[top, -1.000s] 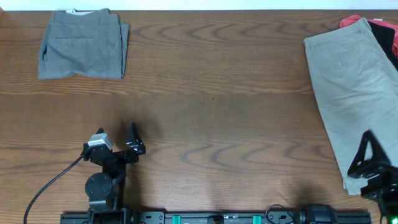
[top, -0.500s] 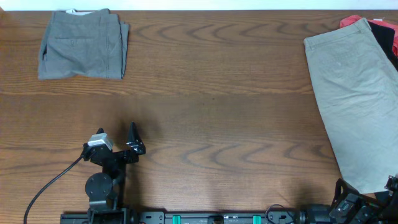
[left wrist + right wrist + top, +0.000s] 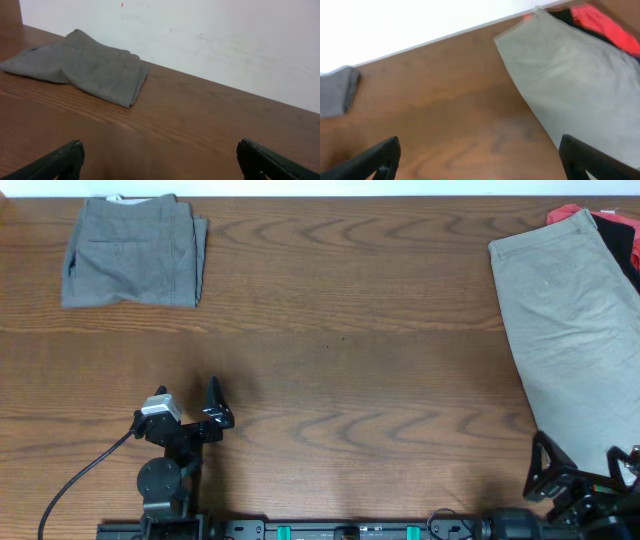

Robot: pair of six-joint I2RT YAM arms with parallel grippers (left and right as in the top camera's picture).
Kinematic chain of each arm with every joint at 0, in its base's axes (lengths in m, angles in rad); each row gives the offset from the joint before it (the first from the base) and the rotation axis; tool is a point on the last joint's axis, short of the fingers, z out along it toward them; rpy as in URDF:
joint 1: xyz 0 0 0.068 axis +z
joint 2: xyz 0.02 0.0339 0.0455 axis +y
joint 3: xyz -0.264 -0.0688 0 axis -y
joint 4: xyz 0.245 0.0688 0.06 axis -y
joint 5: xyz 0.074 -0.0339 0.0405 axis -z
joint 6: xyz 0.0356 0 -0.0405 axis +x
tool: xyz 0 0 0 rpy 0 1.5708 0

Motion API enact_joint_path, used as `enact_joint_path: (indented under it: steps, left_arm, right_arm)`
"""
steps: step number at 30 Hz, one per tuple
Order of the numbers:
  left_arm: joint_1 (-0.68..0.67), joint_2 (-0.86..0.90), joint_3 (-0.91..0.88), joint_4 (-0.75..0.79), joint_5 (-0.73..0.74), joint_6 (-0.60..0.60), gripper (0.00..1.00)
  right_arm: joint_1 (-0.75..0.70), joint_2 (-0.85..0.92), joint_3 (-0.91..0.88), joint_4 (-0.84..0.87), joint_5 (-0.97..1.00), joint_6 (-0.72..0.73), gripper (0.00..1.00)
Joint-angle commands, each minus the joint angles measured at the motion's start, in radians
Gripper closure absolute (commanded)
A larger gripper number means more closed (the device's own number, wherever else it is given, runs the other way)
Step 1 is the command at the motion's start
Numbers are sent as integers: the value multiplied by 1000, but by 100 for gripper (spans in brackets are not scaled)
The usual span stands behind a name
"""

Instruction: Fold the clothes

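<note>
Woodgrain is running in long dark swirls across the brown table, its surface smooth and slightly glossy. A grey woven garment is lying folded into a neat, soft-edged rectangle at the far left corner, a seam and a pocket line showing on top. A khaki garment is lying spread flat along the right side, a long, faintly creased panel with straight edges; at its far end a red cloth and a black cloth are bunching against it. The left gripper is sitting near the front edge with its black fingers spread wide, holding nothing. The right gripper is hanging at the front right corner, near the khaki hem, fingers likewise wide apart and gripping nothing.
</note>
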Motion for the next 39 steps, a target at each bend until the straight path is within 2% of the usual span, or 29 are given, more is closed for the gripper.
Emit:
enact_joint_path:
  steps: [1, 7, 13, 17, 31, 35, 39]
  left_arm:
    - [-2, -5, -11, -42, 3, 2, 2]
    - [-2, -5, -11, -42, 3, 2, 2]
    - [-2, -5, -11, -42, 3, 2, 2]
    - [-2, -5, -11, -42, 3, 2, 2]
    - [-2, -5, -11, -42, 3, 2, 2]
    - [-2, -5, -11, -42, 3, 2, 2]
    - [-2, -5, -11, -42, 3, 2, 2]
  right_arm:
    - [23, -76, -127, 80, -53, -46, 1]
    - [24, -263, -464, 378, -142, -128, 1]
    - [23, -433, -788, 706, -216, -128, 1]
    - [24, -473, -948, 905, -245, -127, 1]
    - [30, -474, -1311, 1411, -235, -125, 1]
    - [29, -474, -1351, 1449, -194, -137, 1]
    - [29, -474, -1350, 1440, -180, -261, 1]
